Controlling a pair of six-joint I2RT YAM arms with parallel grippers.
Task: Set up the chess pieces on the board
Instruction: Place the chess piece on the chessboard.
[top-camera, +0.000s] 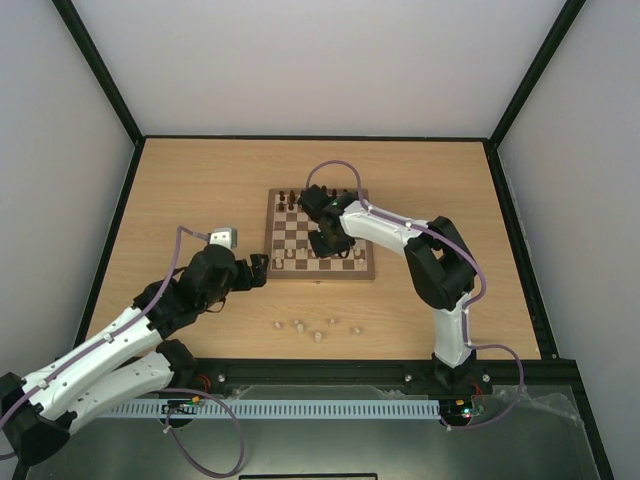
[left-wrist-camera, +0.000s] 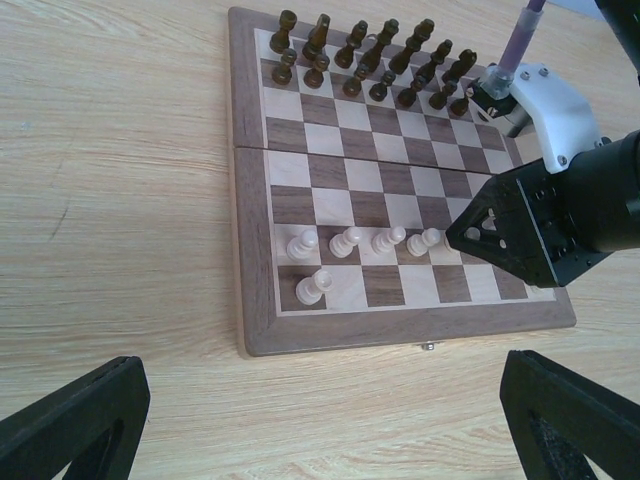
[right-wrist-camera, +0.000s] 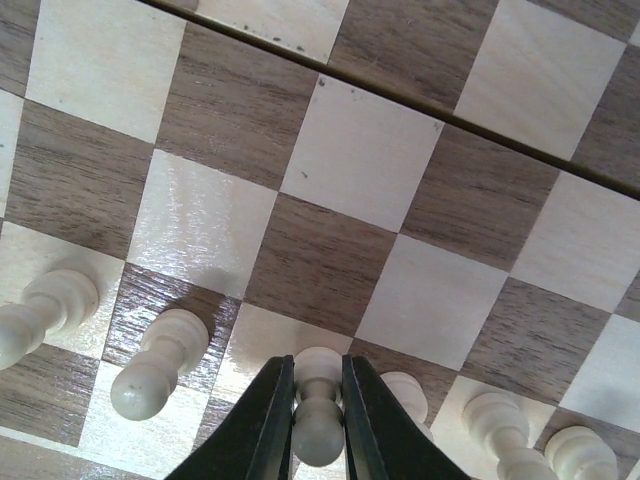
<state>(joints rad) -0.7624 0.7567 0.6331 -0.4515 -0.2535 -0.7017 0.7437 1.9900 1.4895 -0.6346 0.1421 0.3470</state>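
Right wrist view: right gripper (right-wrist-camera: 318, 368) is pinched almost closed on one pale pawn (right-wrist-camera: 318, 432), with a finger on either side of its stem. That pawn is over the board (right-wrist-camera: 330, 262), in line with the other pale pieces (right-wrist-camera: 152, 368) of that rank. We can't tell whether it rests on its square or hangs just above it. The pieces at far left and bottom right are cut off by the frame. Left wrist view: left gripper (left-wrist-camera: 322, 365) is spread fully and holds nothing. It hangs over the bare counter (left-wrist-camera: 110, 200) just in front of the board's near border, and only its two finger ends show, at the bottom corners. Four pale pieces stand in a row on the second-nearest rank, and one more is on the nearest rank at the left. Dark pieces (left-wrist-camera: 370, 60) fill the two far ranks. The right arm (left-wrist-camera: 560, 220) covers the near-right part of the board, so we can't see those squares. Top view: five loose pale pieces (top-camera: 317, 336) lie on the counter between the board and the arm bases, well apart from the board and too small to tell their types.
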